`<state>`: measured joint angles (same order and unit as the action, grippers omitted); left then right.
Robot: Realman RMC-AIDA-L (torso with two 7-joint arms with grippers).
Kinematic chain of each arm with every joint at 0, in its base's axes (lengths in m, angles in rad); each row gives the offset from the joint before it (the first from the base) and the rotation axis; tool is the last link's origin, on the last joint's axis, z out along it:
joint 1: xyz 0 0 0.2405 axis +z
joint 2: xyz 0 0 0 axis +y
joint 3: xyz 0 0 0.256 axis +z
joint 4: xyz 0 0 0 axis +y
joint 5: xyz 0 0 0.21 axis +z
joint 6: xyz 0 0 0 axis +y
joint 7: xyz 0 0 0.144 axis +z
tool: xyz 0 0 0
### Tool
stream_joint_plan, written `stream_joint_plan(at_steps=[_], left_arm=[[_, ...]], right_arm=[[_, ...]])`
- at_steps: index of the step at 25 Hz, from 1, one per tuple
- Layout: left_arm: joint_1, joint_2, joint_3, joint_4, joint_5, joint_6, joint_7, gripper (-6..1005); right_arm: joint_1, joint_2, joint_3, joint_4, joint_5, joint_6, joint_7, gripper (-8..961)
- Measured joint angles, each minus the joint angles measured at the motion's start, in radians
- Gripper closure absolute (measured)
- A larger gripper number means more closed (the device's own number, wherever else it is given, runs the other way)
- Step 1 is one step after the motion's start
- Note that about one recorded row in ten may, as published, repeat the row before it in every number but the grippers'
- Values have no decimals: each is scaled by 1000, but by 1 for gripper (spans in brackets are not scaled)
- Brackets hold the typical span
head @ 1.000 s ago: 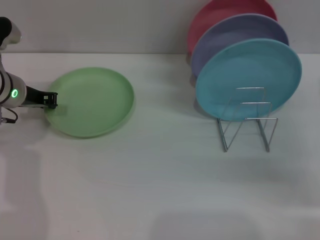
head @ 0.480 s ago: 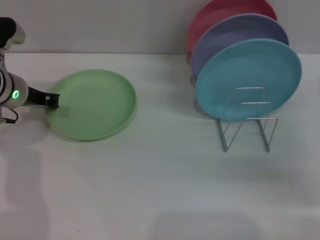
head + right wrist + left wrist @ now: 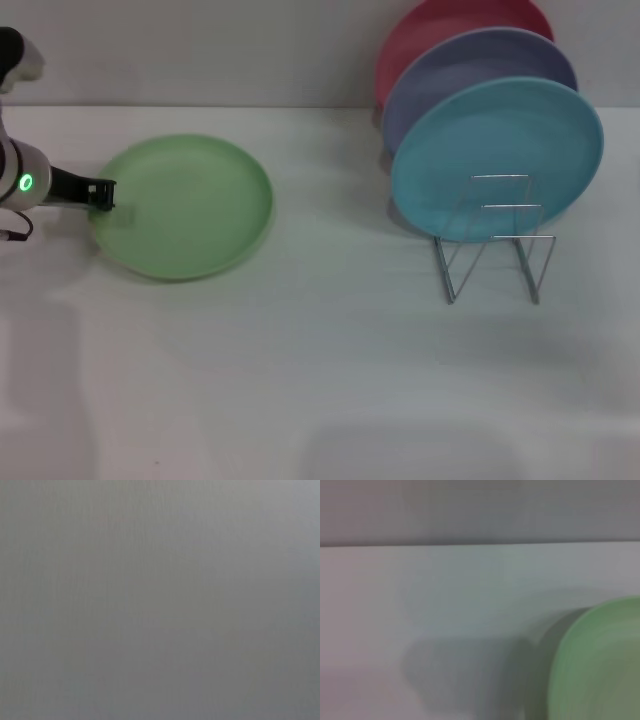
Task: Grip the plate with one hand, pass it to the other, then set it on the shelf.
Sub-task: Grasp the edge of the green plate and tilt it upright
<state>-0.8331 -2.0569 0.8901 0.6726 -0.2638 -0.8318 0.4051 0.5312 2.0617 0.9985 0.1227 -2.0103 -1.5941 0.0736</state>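
Jaws: left gripper (image 3: 102, 192) sat at the left rim of the plate (image 3: 186, 205); it had pinched shut on the rim.
Plate: light green, at left centre of the head frame, on the table (image 3: 300, 380).
Change: over the last second the plate slid a touch rightward and the gripper tip rose slightly — contact looked made!
Meaning: judged as the grip step, lift and handover not yet begun.
Right gripper: out of sight; its wrist camera showed only blank grey.
Shelf: wire shelf (image 3: 495, 240) at right centre, front slots free, well apart from the plate.
Neighbours: turquoise plate (image 3: 497, 150), lavender plate (image 3: 470, 70), red plate (image 3: 440, 25) stood behind.
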Motion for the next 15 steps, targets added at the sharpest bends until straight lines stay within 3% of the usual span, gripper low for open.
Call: stream_joint_plan(at_steps=[8, 9, 15], left_arm=[[69, 3, -1, 122, -186, -74, 75, 903], [95, 8, -1, 155, -262, -100, 106, 914], [141, 23, -2, 182, -395, -134, 165, 958]], right_arm=[[-1, 0, 0, 0, -1, 3, 0, 346], [-1, 0, 0, 0, -1, 3, 0, 346], [2, 0, 0, 0, -1, 5, 0, 346]])
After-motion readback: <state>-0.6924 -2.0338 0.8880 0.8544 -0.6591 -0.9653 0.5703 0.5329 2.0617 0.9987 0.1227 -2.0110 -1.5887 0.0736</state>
